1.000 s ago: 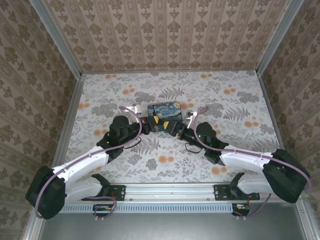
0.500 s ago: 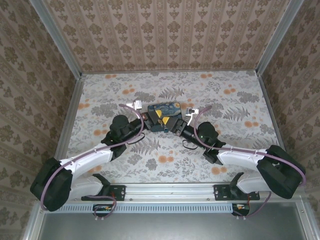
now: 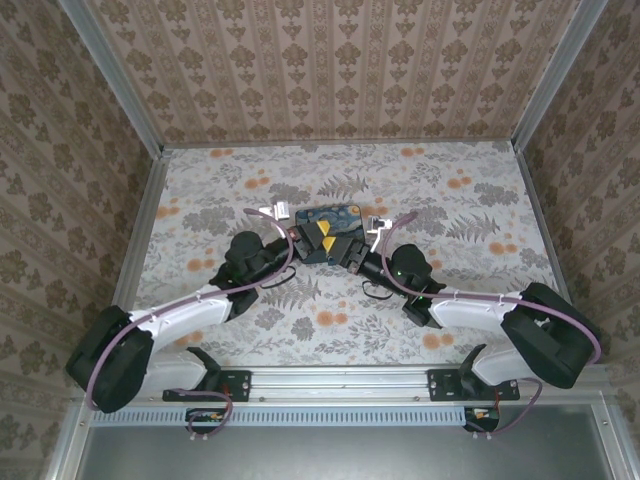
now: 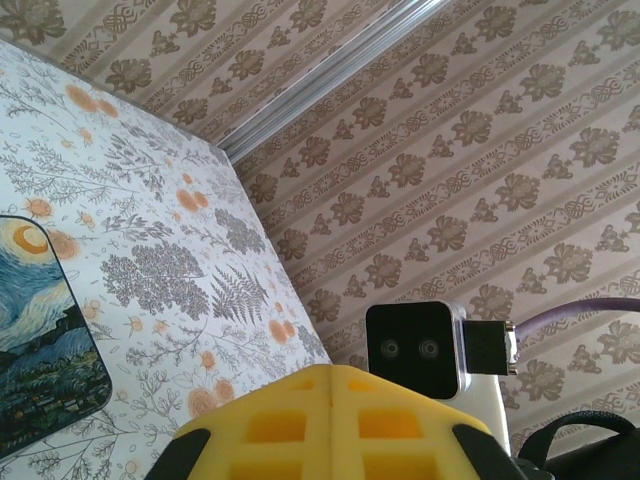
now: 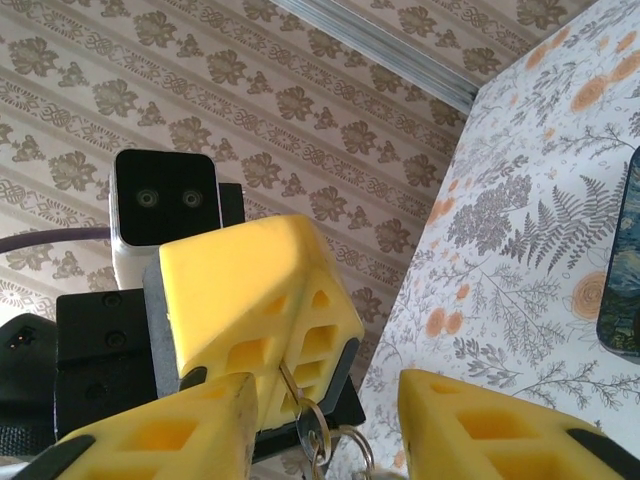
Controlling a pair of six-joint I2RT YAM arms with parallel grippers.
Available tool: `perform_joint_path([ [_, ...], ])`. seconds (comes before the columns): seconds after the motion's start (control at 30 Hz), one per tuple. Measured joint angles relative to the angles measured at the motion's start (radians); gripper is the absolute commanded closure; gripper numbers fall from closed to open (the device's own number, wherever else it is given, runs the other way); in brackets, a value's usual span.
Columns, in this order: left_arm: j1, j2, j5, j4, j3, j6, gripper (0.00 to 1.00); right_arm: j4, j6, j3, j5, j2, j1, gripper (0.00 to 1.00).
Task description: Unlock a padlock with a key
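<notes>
Over the painted box (image 3: 338,214) on the worktop (image 3: 200,200), the left hand (image 4: 330,395), pads pressed together, pinches what looks like the key (image 5: 298,398). In the right wrist view its long axis runs 11 to 5 o'clock. It hangs between the spread fingers of the right hand (image 5: 330,395), the nearer free one.

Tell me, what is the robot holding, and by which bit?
The left gripper pinches a thin metal piece, probably the key, by its upper end; its ring dangles below. The right gripper is open, holding nothing.

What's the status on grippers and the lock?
Left gripper shut, pinching a thin metal bit, ring hanging below. Right gripper open, fingers either side of that ring. Key or padlock: cannot tell. Painted box close by.
</notes>
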Motion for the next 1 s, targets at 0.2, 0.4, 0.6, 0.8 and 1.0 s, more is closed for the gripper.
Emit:
perform_joint_path([
  [0.2,-0.001,0.003,-0.004,0.007,0.0,-0.004,1.0,0.014,0.0,0.0,-0.004,0.0,0.0,0.7],
  [0.4,-0.007,0.003,-0.008,0.021,0.0,-0.005,1.0,0.014,-0.001,0.0,-0.006,0.0,-0.001,0.73],
  [0.6,-0.007,0.003,-0.016,0.021,0.0,-0.005,1.0,0.035,0.0,-0.004,-0.007,0.0,-0.001,0.77],
  [0.8,-0.008,0.008,-0.025,0.026,0.0,-0.005,1.0,0.048,0.003,-0.013,-0.019,0.0,-0.001,0.82],
  [1.0,-0.014,0.017,-0.029,0.028,0.0,-0.005,1.0,0.066,0.008,-0.016,-0.03,0.025,-0.002,0.83],
])
